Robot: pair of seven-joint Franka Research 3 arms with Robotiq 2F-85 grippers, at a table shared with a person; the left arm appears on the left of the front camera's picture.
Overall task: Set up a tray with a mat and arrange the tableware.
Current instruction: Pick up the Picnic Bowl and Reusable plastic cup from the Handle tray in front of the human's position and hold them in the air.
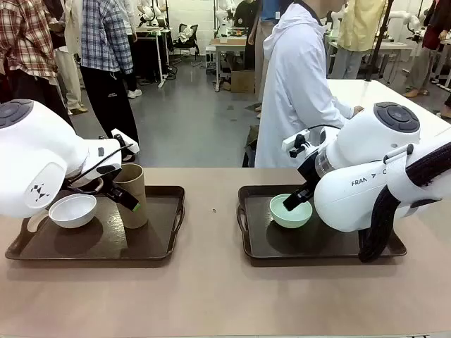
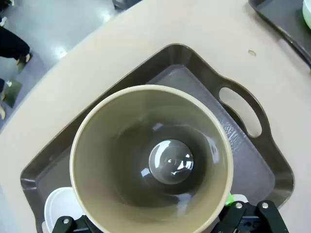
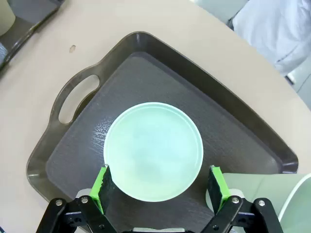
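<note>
On the left tray (image 1: 91, 257), lined with a dark mat (image 2: 194, 82), stand a white bowl (image 1: 72, 209) and a tan-brown tumbler (image 1: 134, 193). My left gripper (image 1: 134, 202) is open, its fingers on either side of the upright tumbler (image 2: 150, 160), and the white bowl (image 2: 58, 206) is beside it. The right tray (image 1: 310, 255) holds a mint green bowl (image 1: 282, 215). My right gripper (image 3: 159, 187) is open, its green pads (image 3: 102, 187) straddling the mint green bowl (image 3: 153, 150). A pale mint-green tumbler (image 3: 262, 187) shows at the lower right edge.
A person in a white coat (image 1: 299, 84) stands at the far side, turned away. Bare table lies between the two trays and in front of them. The left tray's handle (image 2: 272, 160) points toward the right tray (image 2: 282, 19).
</note>
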